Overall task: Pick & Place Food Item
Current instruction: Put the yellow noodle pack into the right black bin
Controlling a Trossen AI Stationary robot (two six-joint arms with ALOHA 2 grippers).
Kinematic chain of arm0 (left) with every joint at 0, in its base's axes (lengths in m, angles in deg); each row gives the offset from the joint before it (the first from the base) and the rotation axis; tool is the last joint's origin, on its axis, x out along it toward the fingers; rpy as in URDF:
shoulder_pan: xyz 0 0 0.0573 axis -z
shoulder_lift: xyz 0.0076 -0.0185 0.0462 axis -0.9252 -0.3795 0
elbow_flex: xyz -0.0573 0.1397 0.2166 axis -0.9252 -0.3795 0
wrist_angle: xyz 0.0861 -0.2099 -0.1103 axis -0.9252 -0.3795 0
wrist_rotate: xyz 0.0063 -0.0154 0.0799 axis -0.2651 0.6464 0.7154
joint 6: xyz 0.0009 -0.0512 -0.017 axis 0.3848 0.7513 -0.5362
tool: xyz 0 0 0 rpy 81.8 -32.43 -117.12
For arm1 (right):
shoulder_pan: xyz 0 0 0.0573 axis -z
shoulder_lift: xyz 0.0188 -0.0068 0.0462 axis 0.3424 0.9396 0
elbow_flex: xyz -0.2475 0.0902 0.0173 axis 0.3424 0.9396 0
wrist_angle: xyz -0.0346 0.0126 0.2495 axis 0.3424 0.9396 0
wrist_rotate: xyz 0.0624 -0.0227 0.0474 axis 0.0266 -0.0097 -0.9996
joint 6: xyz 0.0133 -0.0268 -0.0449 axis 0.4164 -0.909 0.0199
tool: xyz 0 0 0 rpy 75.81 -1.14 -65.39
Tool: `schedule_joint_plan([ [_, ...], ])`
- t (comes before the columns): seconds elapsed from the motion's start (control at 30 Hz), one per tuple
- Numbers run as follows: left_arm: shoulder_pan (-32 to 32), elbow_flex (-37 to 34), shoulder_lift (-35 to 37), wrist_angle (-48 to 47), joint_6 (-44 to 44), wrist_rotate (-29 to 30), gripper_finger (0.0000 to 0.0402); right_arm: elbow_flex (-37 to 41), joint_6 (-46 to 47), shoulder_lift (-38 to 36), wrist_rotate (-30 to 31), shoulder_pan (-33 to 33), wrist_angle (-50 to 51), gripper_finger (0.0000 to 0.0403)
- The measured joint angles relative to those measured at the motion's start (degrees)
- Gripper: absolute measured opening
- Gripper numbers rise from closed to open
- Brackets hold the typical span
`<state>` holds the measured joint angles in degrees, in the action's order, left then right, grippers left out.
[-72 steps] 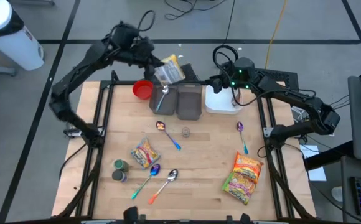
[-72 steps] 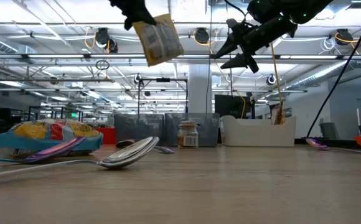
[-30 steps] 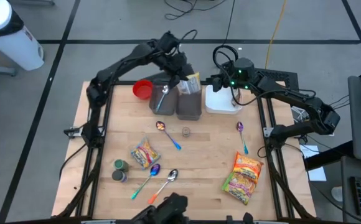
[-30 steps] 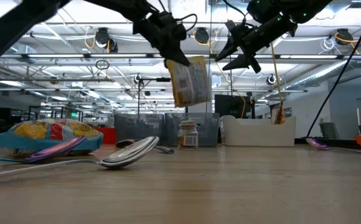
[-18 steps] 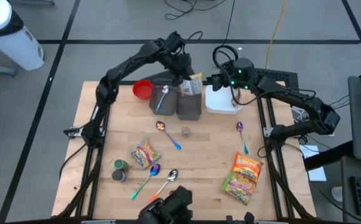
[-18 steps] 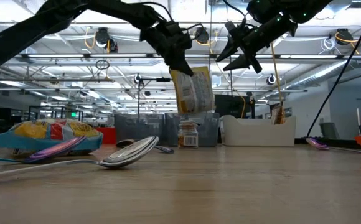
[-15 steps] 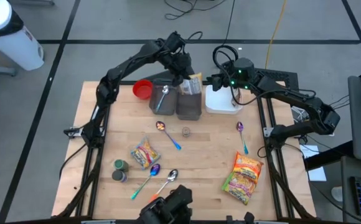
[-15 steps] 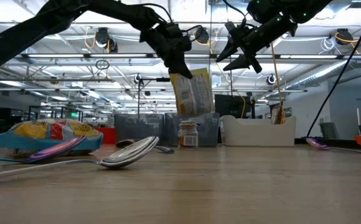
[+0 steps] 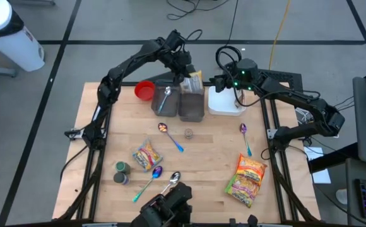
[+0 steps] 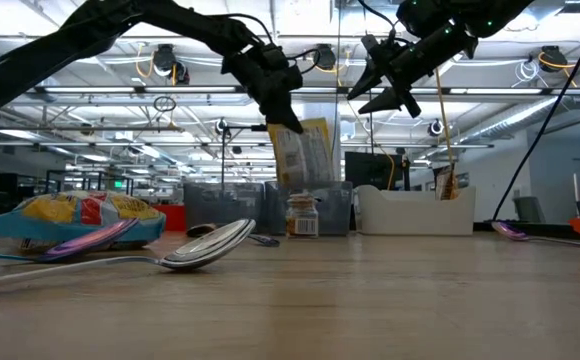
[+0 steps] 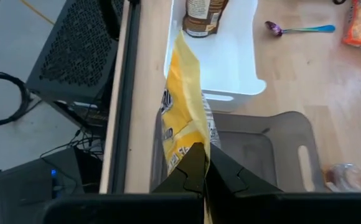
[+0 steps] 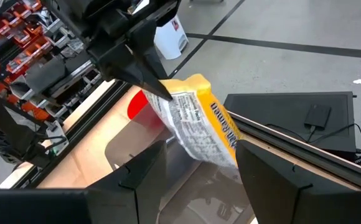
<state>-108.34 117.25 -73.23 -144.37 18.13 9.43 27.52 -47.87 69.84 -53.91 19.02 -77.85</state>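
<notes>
My left gripper (image 9: 184, 74) is shut on a yellow food packet (image 9: 195, 82) above the far end of the right one of two grey bins (image 9: 192, 106). In the low view the packet (image 10: 305, 152) hangs with its lower end about level with the bin rim. The left wrist view shows the packet (image 11: 183, 121) over the bin (image 11: 264, 155). My right gripper (image 9: 223, 81) is open and empty, high above the white bin (image 9: 226, 104). Its wrist view looks between its fingers (image 12: 199, 180) at the packet (image 12: 202, 124). My left gripper pinches the packet's top edge (image 11: 198, 155) between its two fingertips, which come from above and slant down. The packet hangs below the fingers, tilted, clear of the table. Whether its lower end touches the bin does not show.
The left grey bin (image 9: 164, 101) holds a spoon, and a red cup (image 9: 144, 90) stands beside it. The white bin holds a brown packet. Spoons, a small jar (image 9: 188, 133), three snack bags (image 9: 147, 156) (image 9: 247, 178) and cans (image 9: 121, 171) lie on the near half.
My left gripper has carried the packet a little toward the table's right edge and down over the right grey bin. The packet still hangs from its top edge. My right gripper has kept still.
</notes>
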Motion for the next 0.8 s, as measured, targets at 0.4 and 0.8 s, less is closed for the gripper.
schedule_joint_plan([
  [0.4,0.22,-0.15,-3.65,0.45,0.20,0.87,0.0000,0.00,-0.05,0.01,-0.19,0.02,0.53,0.0187],
  [0.8,0.43,-0.07,-4.43,1.23,-1.63,2.99,0.0000,0.00,-1.11,0.02,1.11,0.02,1.15,0.0187],
])
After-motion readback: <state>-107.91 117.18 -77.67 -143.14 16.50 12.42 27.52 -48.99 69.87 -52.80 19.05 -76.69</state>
